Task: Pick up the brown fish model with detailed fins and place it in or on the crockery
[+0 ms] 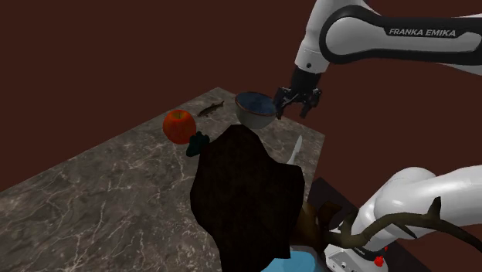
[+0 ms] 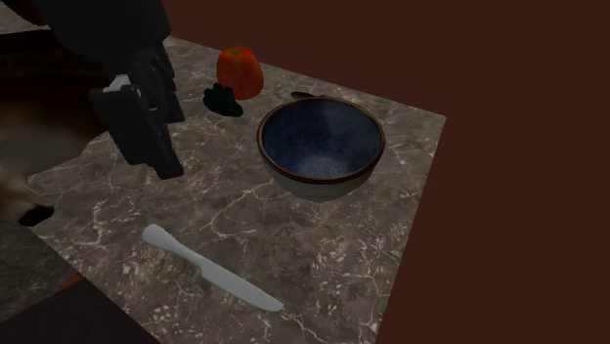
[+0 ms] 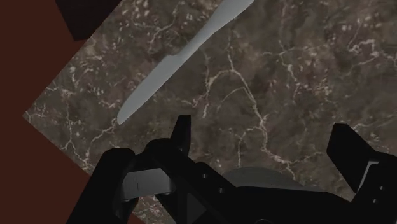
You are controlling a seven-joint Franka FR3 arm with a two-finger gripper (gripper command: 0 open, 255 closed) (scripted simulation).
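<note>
Beside the bowl (image 1: 254,110) on the worktop (image 1: 100,178), the brown fish (image 1: 210,109) lay flat. It seemed light, stiff and thin-finned, best pinched across its midbody. The claw (image 1: 296,107) hung spread and empty.

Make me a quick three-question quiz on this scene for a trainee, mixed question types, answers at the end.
1. True or false: the fish lies in the bowl.
2. The end effector is: A open; B shut on the fish; C shut on the knife.
3. Fill in: the knife lies flat on the ____.
Key: 1 false; 2 A; 3 table.
</note>
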